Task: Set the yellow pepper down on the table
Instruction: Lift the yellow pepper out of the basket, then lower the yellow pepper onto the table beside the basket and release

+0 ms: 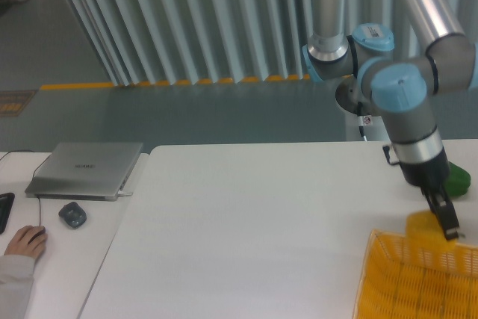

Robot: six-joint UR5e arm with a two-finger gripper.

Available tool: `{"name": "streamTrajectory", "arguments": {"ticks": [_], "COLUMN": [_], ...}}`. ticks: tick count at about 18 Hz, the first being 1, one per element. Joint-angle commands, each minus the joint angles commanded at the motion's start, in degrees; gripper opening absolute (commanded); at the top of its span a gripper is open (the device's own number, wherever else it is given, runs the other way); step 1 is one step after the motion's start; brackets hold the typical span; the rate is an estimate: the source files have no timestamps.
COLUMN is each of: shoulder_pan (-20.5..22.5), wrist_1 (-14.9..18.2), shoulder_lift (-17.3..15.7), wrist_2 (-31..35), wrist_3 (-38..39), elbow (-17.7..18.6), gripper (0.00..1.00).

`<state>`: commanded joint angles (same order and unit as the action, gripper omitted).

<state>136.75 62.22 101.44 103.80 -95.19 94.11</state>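
End effector (447,223) clamped on yellow pepper (423,225), held in air just above back rim of yellow mesh basket (403,282). Pepper sat left of fingers, clear of desk (239,229) below. Green pepper (455,180) lay just behind end effector. Far left: grey laptop (86,169), mouse (72,215), person's hand (26,243).
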Motion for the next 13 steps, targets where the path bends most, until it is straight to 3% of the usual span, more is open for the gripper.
{"name": "streamTrajectory", "arguments": {"ticks": [4, 6, 9, 13], "shoulder_pan": [0.8, 1.3, 1.9, 2.6], "wrist_1": [0.7, -0.2, -4.5, -5.4], "shoulder_lift": [0.3, 6.6, 12.2, 12.8], "wrist_2": [4.4, 8.2, 12.4, 13.2], "wrist_3": [0.1, 1.4, 3.6, 3.3], "elbow": [2.7, 2.7, 2.0, 2.2], "gripper": [0.63, 0.64, 0.64, 0.72]}}
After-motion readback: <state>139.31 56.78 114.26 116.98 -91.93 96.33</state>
